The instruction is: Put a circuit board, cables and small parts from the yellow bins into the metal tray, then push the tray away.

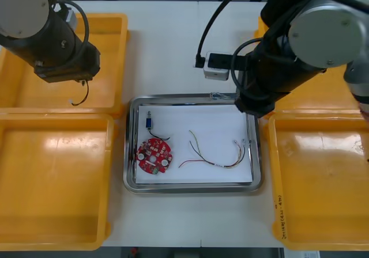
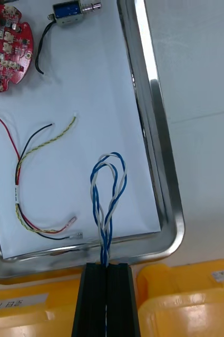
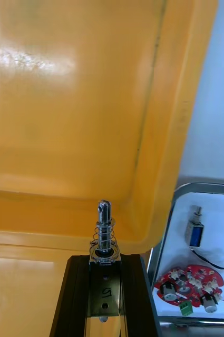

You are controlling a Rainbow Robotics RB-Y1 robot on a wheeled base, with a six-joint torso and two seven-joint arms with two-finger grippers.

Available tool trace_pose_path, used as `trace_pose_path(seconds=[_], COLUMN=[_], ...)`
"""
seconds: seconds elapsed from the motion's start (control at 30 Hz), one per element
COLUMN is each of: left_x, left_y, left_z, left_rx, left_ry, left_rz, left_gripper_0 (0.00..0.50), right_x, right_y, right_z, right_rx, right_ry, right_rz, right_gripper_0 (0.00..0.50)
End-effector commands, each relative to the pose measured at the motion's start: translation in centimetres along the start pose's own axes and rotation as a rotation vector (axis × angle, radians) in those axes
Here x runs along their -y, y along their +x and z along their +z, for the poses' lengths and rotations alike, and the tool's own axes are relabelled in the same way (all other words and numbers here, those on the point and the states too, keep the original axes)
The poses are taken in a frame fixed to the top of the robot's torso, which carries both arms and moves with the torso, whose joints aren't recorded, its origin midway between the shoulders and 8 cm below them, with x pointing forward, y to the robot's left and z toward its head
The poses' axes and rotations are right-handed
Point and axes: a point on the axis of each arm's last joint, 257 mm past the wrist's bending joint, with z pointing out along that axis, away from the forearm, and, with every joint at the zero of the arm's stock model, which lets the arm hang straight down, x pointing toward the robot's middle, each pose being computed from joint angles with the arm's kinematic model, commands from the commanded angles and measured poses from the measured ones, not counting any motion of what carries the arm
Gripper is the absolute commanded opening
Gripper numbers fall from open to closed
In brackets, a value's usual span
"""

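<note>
My right gripper (image 2: 107, 267) is shut on a twisted blue and white cable (image 2: 107, 195). The cable's loop hangs over the white inside of the metal tray (image 2: 159, 131), close to its rim. In the tray lie a round red circuit board (image 1: 154, 155), a small blue metal part (image 1: 149, 121) with a black lead, and a red and yellow cable (image 1: 216, 154). My left gripper (image 3: 105, 259) is shut on a small metal part (image 3: 104, 224) with a spring, held above the far left yellow bin (image 3: 64, 105), near the corner beside the tray.
Two yellow bins flank each side of the tray: far left (image 1: 23, 85), near left (image 1: 52, 183), near right (image 1: 323, 183), far right (image 1: 328, 91). The right arm covers the tray's far right corner in the front view.
</note>
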Motion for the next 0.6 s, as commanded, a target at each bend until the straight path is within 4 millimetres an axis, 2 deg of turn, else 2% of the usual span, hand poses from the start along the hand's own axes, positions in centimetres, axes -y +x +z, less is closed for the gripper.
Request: trace_pose_path(seconds=[0.03, 0.07, 0.1, 0.2, 0.3, 0.6], left_x=[2.2, 2.2, 2.5, 2.8, 2.8, 2.6], left_y=[0.5, 0.5, 0.6, 0.9, 0.8, 0.8], left_z=[-1.4, -1.4, -1.6, -1.7, -1.8, -1.8], left_rx=[0.013, 0.013, 0.010, 0.006, 0.007, 0.008], left_ry=[0.068, 0.068, 0.079, 0.089, 0.089, 0.085], left_rz=[0.037, 0.037, 0.047, 0.052, 0.051, 0.046], left_gripper_0=[0.000, 0.000, 0.000, 0.000, 0.000, 0.000], right_x=[-1.2, -1.2, -1.4, -1.3, -0.9, -0.3], right_y=[-3.4, -3.4, -3.8, -4.3, -4.1, -3.7], right_z=[0.7, 0.7, 1.7, 2.9, 4.3, 6.4], right_rx=[-0.020, -0.020, -0.023, -0.006, -0.009, -0.055], right_ry=[0.031, 0.031, 0.018, 0.007, -0.003, 0.038], right_rz=[-0.114, -0.114, -0.129, -0.177, -0.244, -0.396], right_gripper_0=[0.000, 0.000, 0.000, 0.000, 0.000, 0.000])
